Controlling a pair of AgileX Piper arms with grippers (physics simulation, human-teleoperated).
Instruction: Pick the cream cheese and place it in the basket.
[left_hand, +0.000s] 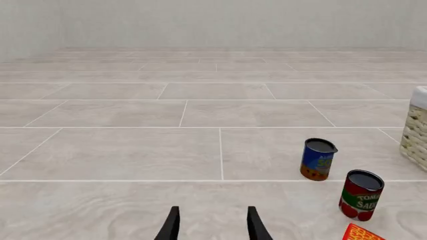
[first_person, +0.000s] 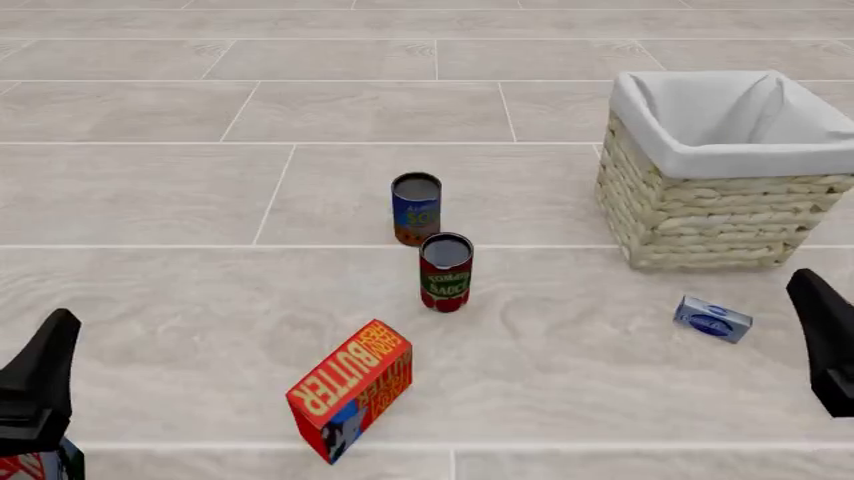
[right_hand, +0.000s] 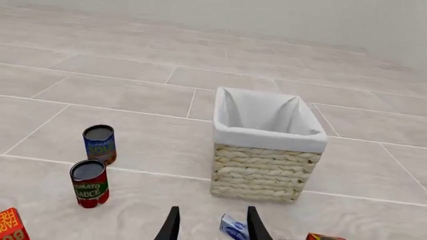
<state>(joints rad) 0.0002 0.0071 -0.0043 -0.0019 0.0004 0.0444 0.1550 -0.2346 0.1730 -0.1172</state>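
I have the cream cheese (first_person: 713, 319) lying flat on the bench (first_person: 160, 190) at about four o'clock from the middle of the front view, just below the near right corner of the basket (first_person: 714, 215) and apart from it, with a strip of bare surface between them. My right gripper (first_person: 827, 340) sits at the right edge at about four o'clock, just beside the box and not touching it. My left gripper (first_person: 40, 385) is down at eight o'clock, well apart from everything but a scrap of coloured packaging cut off at the bottom corner.

The open room is wide: the far left of the bench is bare tiles. The blue can (first_person: 416, 208) and the red tomato sauce can (first_person: 446, 271) stand upright near the centre, close together, and the butter box (first_person: 351, 388) sits tilted at six o'clock; all three are well apart from the cream cheese.

From the front I cannot tell how either pair of fingers stands. The wrist views settle it: the right gripper (right_hand: 211, 225) has its fingers apart, with the cream cheese (right_hand: 235, 228) showing between the tips and the basket (right_hand: 263, 170) beyond, its white lining open at the top. The left gripper (left_hand: 212, 225) also has its fingers apart, over bare bench, with both cans, a corner of the butter box (left_hand: 362, 233) and a sliver of the basket (left_hand: 417, 132) off to one side
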